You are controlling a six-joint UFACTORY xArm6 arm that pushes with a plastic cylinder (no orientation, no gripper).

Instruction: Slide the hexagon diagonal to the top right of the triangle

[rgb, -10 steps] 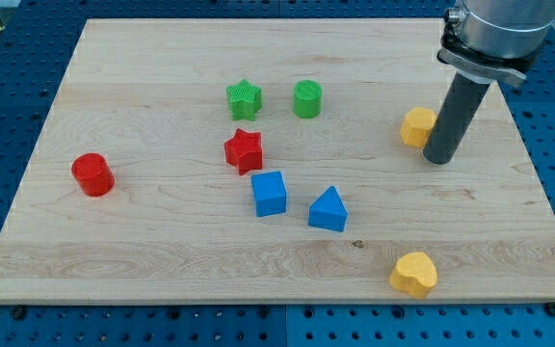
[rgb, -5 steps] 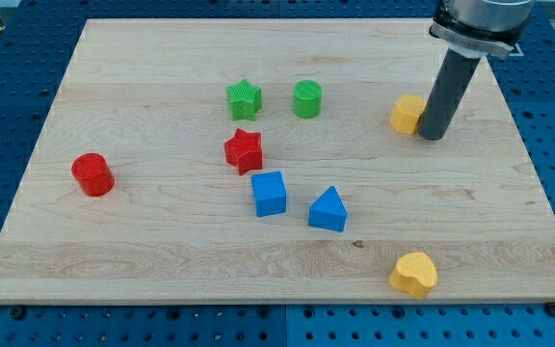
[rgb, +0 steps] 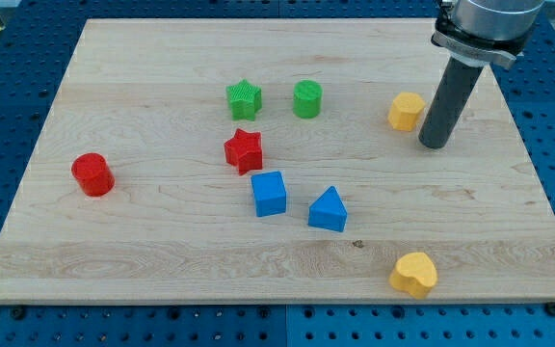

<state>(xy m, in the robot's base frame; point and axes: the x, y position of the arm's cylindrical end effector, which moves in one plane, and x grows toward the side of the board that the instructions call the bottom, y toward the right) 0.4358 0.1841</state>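
Observation:
The yellow hexagon lies at the view's upper right on the wooden board. The blue triangle lies below and to the left of it, near the middle. My tip stands just right of the hexagon and slightly below it, a small gap apart. The dark rod rises from there to the arm at the top right.
A blue cube sits left of the triangle. A red star, a green star and a green cylinder lie above. A red cylinder is at the left. A yellow heart is at the bottom right.
The yellow hexagon has slid up and to the left. My tip followed it, then drew back slightly down and right, leaving a small gap.

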